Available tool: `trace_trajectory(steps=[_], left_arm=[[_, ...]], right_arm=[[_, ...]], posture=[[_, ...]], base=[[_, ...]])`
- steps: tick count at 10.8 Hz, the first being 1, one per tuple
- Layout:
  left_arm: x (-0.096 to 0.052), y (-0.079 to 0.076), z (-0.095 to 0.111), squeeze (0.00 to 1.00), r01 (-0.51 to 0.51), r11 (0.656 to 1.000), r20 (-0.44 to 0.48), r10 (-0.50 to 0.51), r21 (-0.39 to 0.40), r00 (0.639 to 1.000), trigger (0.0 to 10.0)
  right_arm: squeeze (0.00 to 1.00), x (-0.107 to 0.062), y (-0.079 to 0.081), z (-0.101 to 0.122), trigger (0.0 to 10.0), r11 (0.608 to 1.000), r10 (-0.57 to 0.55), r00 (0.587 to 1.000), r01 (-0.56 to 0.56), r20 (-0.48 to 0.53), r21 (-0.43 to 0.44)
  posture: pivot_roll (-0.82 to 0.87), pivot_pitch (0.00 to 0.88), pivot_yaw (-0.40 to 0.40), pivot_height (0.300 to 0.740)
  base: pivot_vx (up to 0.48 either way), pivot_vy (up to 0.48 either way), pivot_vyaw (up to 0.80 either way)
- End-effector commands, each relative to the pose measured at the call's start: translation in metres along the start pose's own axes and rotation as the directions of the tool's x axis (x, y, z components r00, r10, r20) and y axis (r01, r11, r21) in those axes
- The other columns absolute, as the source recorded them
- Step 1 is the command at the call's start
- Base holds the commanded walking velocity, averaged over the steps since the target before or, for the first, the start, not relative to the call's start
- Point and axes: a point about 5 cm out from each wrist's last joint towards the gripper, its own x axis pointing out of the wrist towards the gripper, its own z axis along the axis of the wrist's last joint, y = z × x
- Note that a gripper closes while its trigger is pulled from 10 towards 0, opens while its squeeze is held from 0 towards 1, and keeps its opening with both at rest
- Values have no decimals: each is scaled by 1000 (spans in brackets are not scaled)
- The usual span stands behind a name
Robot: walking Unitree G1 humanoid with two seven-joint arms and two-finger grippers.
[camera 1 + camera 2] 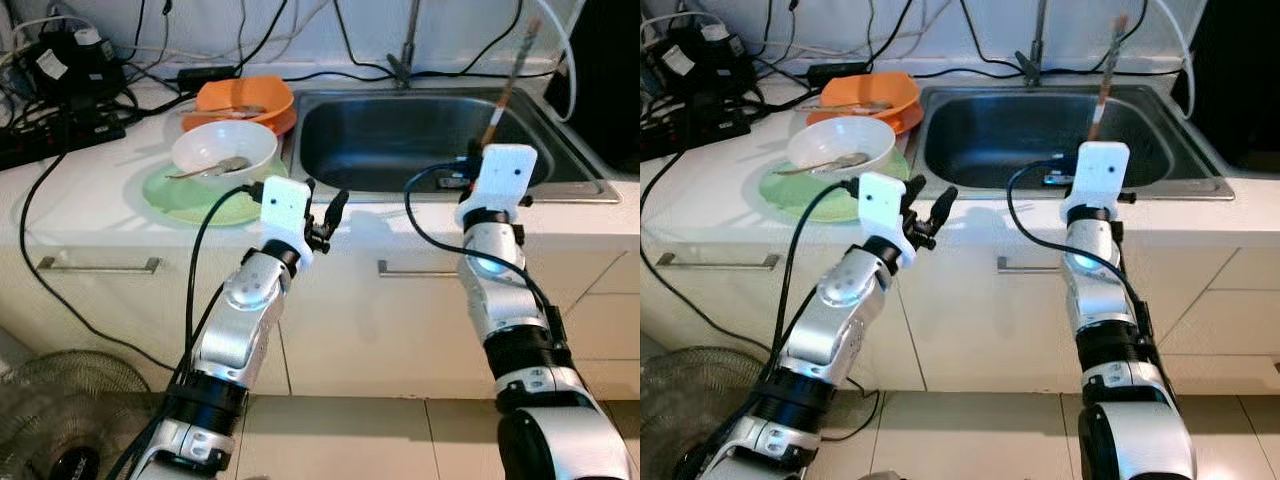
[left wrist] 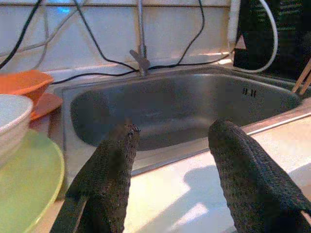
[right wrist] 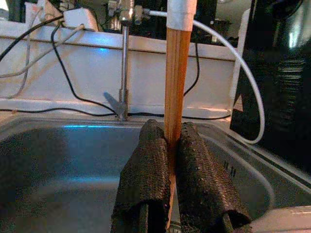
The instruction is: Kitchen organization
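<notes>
Stood before a white counter (image 1: 90, 190) with a steel sink (image 1: 420, 140) set in, tap (image 1: 405, 45) at the back. Ran black cables (image 1: 240, 50) along the white wall. Had white cupboards (image 1: 380, 320) with metal handles (image 1: 97, 265) below, beige floor tiles (image 1: 350, 440), a fan (image 1: 60, 420) low at the left.

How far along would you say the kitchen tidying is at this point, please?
Early on, it seems. In hand: the right gripper is shut on a pair of wooden chopsticks, held upright over the steel sink. The left gripper is open at the counter edge. Left: the white bowl with its spoon on the green plate, and the orange bowl behind.
</notes>
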Motion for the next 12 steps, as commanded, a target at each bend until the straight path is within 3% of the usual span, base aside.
trace_trajectory(steps=[1,2,6,9,12], left_arm=[[2,-2,2,0,4,1000,18,-4,12,1000,10000],[2,-2,1,0,4,1000,22,-4,17,1000,10000],[1,1,1,0,-11,1000,37,10,18,999,10000],[1,1,3,0,-14,1000,47,14,14,999,10000],[2,-2,5,0,-4,1000,60,3,19,998,10000]], right_arm=[[0,5,1,6,10000,1000,2,1000,-3,15,14],[0,4,2,6,10000,1000,6,1000,-6,17,16],[0,4,9,8,10000,998,54,998,-53,35,-14],[0,2,13,8,10000,996,82,996,-81,40,-26],[0,2,13,9,10000,996,84,996,-84,42,-5]], posture=[[74,0,62,740],[77,0,62,740],[83,0,57,740],[85,0,54,740],[81,0,54,740]], base=[[330,0,-800],[330,0,-800],[326,0,0],[315,0,698],[0,0,0]])
